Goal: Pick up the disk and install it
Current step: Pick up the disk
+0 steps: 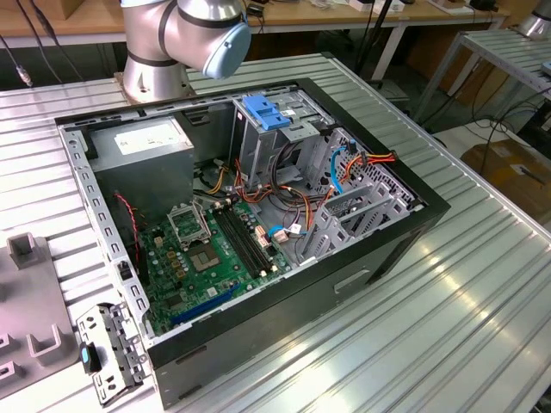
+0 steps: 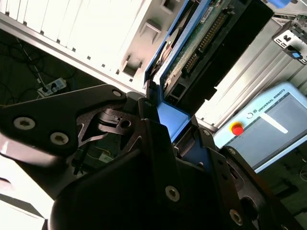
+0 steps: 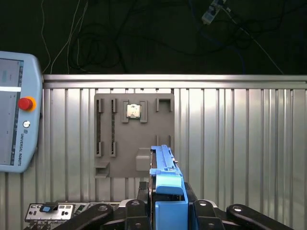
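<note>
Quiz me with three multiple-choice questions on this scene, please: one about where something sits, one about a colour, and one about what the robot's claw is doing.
1. Where does the small square chip lie?
A. in a recess of the grey tray
B. on the floor
C. in a person's hand

2. What colour are the side rails of the disk?
A. red
B. green
C. blue

3. What is the gripper doing?
A. open, holding nothing
B. shut on the disk
C. shut on a cable

Answers:
1 A: the first wrist view shows the chip seated in a pocket of the tray.
2 C: both wrist views show blue plastic along the disk's edges.
3 B: the disk stands on edge, clamped between the gripper's fingers.
</note>
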Robot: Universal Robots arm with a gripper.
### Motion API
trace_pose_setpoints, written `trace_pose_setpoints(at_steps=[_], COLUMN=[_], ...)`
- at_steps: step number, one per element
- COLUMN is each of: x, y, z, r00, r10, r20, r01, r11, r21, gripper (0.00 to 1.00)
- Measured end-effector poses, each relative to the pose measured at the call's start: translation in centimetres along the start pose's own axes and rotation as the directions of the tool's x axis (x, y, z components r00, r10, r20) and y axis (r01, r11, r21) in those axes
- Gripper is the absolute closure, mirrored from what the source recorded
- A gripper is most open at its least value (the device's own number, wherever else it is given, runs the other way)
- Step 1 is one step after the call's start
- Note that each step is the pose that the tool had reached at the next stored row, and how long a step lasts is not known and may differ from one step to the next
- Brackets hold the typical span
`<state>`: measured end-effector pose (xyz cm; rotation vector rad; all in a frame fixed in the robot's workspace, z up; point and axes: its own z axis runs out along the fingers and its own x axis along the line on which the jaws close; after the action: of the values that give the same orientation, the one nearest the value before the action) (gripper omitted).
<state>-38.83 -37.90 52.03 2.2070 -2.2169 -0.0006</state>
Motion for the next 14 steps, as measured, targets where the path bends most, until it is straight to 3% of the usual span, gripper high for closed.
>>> trace_pose_setpoints(at_steps=[10, 14], x=[-0.01, 0.28], y=[-1.36, -1.52], z=[-0.01, -0.01], r00=[1.0000, 1.0000], r10=[0.000, 0.000], r20=[0.0000, 0.0000], r01=[0.000, 0.000], r11=[1.0000, 1.0000], r21=[0.0000, -0.0001], gripper=[0.63, 0.63])
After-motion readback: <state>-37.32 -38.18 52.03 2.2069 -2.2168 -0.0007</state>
